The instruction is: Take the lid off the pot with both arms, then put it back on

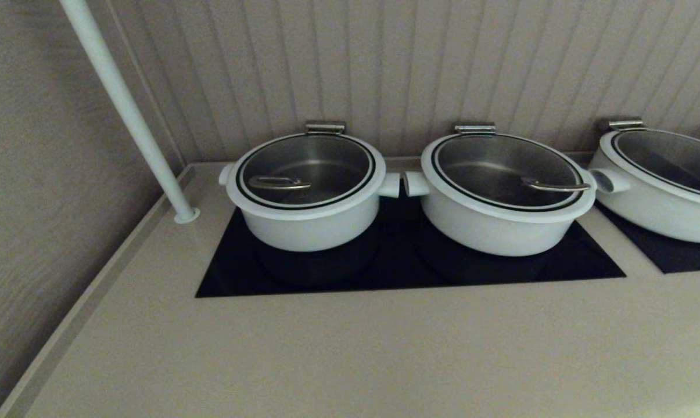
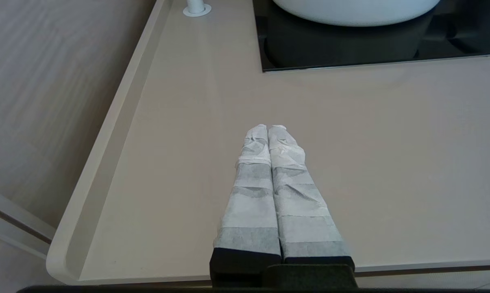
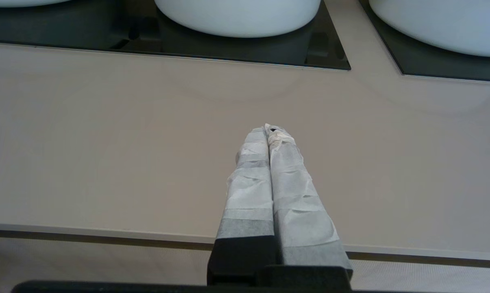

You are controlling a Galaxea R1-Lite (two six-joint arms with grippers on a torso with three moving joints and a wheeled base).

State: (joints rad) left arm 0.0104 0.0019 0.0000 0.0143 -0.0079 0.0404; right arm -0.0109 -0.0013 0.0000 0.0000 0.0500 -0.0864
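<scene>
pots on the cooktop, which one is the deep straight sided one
The pot farthest to the robot's left, nearest the white pole. Its walls run straight down; the middle pot and right pot flare wider and shallower.

Beige counter (image 1: 350, 348) with two inset black cooktops (image 1: 408, 264) (three white pots on them) and a white pole (image 1: 130, 113).

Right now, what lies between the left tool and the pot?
Only bare counter and black hob glass, in the left wrist view, between left tool and pot.

Both the left gripper (image 2: 268, 127) and right gripper (image 3: 269, 129) have long fingers wrapped in white tape over black bases
</scene>
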